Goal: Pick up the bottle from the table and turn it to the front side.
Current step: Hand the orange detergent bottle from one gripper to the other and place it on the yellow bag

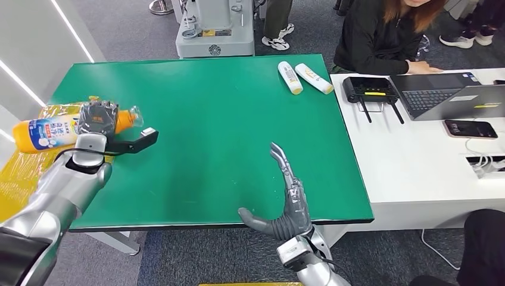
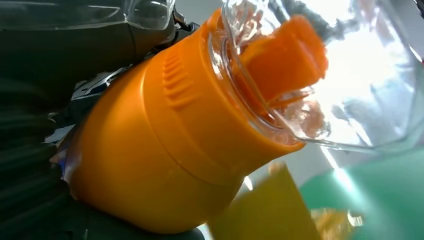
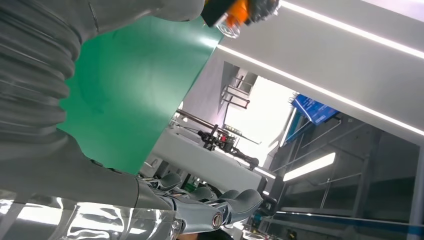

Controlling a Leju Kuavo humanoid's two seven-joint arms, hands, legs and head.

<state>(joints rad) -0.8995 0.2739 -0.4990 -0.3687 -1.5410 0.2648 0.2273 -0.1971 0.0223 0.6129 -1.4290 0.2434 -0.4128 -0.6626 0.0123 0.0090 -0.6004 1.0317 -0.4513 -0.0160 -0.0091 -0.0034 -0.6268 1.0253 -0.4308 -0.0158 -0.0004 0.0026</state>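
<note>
At table's 9 o'clock edge, left hand (image 1: 95,118) grips orange bottle (image 1: 44,133) lying sideways, clear cap toward 3 o'clock. Green table (image 1: 208,107) below. Right hand (image 1: 286,202) at 6 o'clock edge, fingers spread, holding nothing. Two small white bottles (image 1: 304,77) at 1 o'clock.

The grey left hand (image 1: 95,118) covers the middle of the orange plastic bottle with a clear cap (image 1: 50,131). Its blue-and-white label print is too small to read. The seated person in black (image 1: 381,33) at the far right is cut off at the top edge.
</note>
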